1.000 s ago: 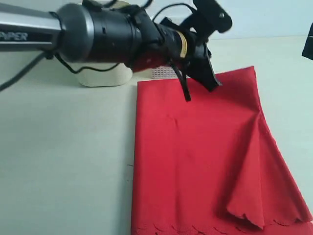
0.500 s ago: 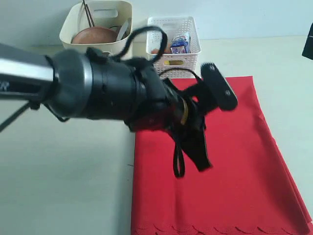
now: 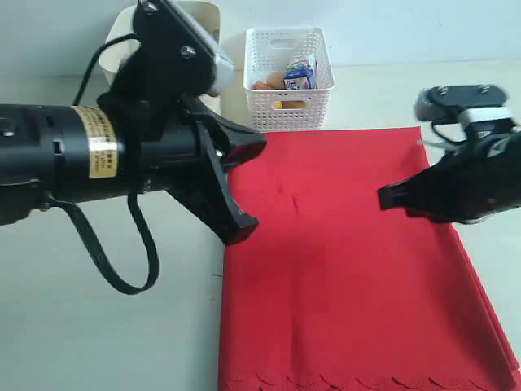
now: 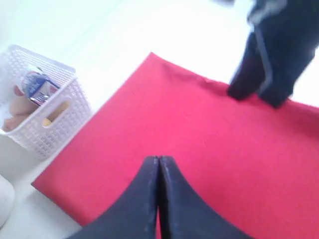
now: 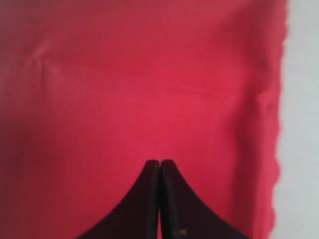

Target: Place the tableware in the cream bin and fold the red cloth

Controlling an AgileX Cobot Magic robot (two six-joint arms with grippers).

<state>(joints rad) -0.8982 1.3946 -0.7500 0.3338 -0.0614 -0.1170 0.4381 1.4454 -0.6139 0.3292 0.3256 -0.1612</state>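
Observation:
The red cloth lies spread flat on the table, its scalloped edge nearest the camera. My left arm fills the left foreground. The left gripper is shut and empty, hovering over the cloth's left far corner. My right gripper is shut with nothing in it, above the cloth's right half. The cream bin shows only a corner behind the left arm. The tableware is hidden by that arm.
A white lattice basket stands just beyond the cloth's far edge, holding a blue-and-white milk carton and some food. In the left wrist view the basket sits beside the cloth's corner. Bare table lies left of the cloth.
The cloth's right side was lifted in a loose flap and now lies flat. My left arm swung up and to the left. The right arm came into view over the cloth's right side.

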